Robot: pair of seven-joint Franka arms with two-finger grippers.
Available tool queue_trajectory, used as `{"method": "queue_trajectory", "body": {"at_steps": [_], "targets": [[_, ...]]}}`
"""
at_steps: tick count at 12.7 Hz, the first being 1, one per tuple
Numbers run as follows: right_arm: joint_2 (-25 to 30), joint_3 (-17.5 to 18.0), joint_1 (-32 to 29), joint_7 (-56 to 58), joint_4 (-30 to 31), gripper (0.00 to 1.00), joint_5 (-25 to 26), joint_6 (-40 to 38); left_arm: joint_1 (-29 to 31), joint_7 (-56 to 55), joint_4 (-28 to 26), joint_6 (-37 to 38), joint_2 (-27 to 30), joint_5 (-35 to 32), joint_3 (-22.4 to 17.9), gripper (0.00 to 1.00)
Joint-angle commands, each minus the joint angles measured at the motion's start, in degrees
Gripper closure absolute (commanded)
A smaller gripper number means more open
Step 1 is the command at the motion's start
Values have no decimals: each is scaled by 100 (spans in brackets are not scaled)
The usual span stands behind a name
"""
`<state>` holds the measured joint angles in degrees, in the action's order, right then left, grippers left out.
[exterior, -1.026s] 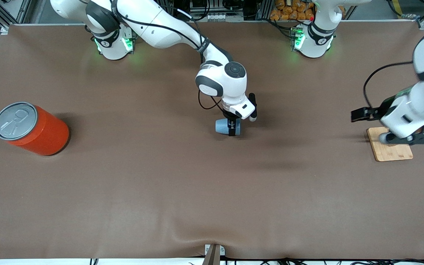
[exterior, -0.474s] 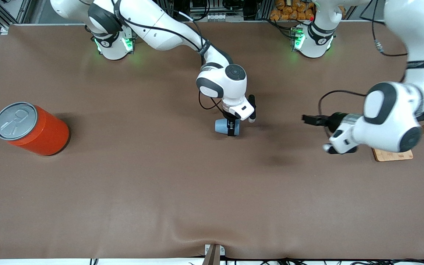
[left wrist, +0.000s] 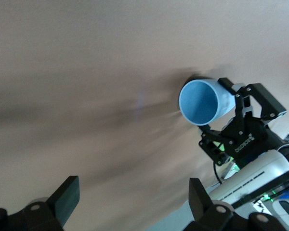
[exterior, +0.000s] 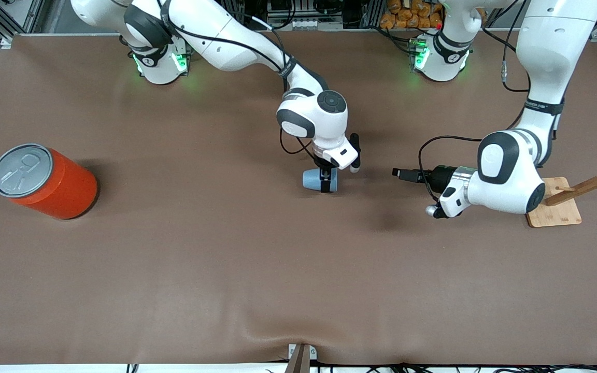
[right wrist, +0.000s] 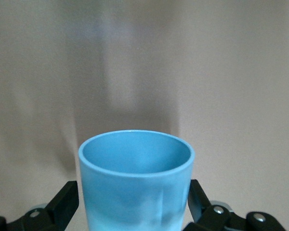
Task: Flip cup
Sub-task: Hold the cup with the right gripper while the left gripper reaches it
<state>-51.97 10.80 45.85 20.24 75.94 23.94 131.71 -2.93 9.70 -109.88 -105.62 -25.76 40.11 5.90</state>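
The small light-blue cup (exterior: pixel 313 179) lies on its side in my open right gripper (exterior: pixel 325 181), on the middle of the table. Its open mouth faces the left arm's end of the table. In the right wrist view the cup (right wrist: pixel 135 183) fills the space between the two fingers, which stand open at its sides. My left gripper (exterior: pixel 401 174) is open and empty, higher than the cup and a short way from its mouth, toward the left arm's end. The left wrist view shows the cup's mouth (left wrist: pixel 198 102) ahead, beyond the right finger.
A big orange-red can (exterior: pixel 55 187) with a grey pull-tab lid stands near the right arm's end of the table. A wooden stand (exterior: pixel 555 210) with slanted pegs sits under the left arm's elbow at the left arm's end.
My left arm has swung from over the wooden stand toward the cup, and its open gripper now points at the cup's mouth. My right gripper and the cup have hardly moved.
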Motion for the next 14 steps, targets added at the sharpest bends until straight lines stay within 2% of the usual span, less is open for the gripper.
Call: {"method": "queue_trajectory", "body": {"at_steps": [1,5,9,12,14], "targets": [[-7,9,-32,-151,-158,0,111,-49,3,706,-463,-484,150,723,16,0],[265,71,-50,-99,-158,0,84,-373,-50,1490,-912,-872,141,1437,25,0],[950,184,-59,-99,-158,0,5,-1294,-707,1500,-922,-1468,-34,1859,25,0],[1705,150,-426,-99,-193,0,-941,-1997,-1051,1518,-904,-1839,-157,2412,25,0],[2058,150,-979,-99,-220,0,-1050,-2543,-1420,1518,-904,-2154,-193,2808,16,0]]}}
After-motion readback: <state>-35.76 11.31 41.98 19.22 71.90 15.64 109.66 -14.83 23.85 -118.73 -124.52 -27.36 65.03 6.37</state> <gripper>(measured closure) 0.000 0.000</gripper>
